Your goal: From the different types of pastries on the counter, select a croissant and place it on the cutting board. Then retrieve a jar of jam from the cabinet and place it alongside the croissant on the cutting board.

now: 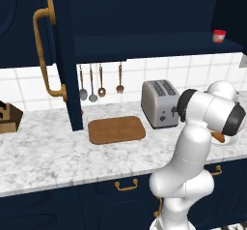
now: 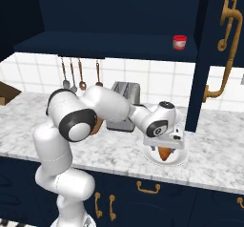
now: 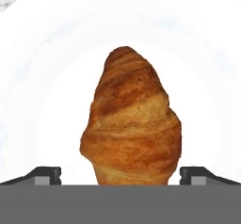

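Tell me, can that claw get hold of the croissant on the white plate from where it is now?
Probably yes. The gripper is open, with one finger on each side of the croissant, which lies alone on the plate. Nothing lies between them, so closing should catch it.

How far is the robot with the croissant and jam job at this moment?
Done: nothing is on the cutting board yet. In hand: the open gripper is right at the croissant, a fingertip on either side, and the pastry lies on its white plate. Left: close, carry the croissant to the board, then fetch the jam jar from the cabinet shelf and set it beside the croissant.
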You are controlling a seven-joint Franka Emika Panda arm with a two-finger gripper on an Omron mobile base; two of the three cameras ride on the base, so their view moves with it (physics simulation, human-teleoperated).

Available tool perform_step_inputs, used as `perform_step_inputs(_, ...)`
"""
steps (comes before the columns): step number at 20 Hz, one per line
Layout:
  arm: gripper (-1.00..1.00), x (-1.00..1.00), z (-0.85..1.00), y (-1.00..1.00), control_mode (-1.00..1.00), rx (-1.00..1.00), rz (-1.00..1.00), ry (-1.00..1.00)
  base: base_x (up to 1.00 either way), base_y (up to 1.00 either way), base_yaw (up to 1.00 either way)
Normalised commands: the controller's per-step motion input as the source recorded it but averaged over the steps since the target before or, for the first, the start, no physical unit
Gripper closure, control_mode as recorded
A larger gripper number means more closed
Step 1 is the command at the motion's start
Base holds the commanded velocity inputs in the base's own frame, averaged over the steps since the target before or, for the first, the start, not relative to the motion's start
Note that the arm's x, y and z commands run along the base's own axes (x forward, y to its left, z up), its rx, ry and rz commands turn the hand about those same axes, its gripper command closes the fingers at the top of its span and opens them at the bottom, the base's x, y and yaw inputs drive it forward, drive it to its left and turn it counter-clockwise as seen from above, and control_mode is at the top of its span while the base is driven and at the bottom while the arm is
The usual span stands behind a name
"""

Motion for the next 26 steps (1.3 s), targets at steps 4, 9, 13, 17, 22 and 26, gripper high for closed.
perform_step_inputs(4,-1.00,0.00,-0.22,0.00,-1.00,0.00,0.00,0.00,0.00,0.00,0.00)
perform_step_inputs(9,-1.00,0.07,-0.22,-0.04,-1.00,0.00,0.00,0.00,0.00,0.00,0.00)
perform_step_inputs(13,1.00,0.10,-0.26,0.00,-1.00,0.00,0.00,0.00,0.00,0.00,0.00)
perform_step_inputs(17,1.00,0.02,0.27,-0.03,-1.00,0.00,0.00,-0.05,0.00,0.00,0.00)
perform_step_inputs(22,1.00,-0.08,0.82,0.39,-1.00,0.00,0.00,-0.19,0.00,0.00,0.00)
perform_step_inputs(26,1.00,-0.38,0.47,0.61,-1.00,-0.01,0.01,-0.11,0.00,0.00,0.00)
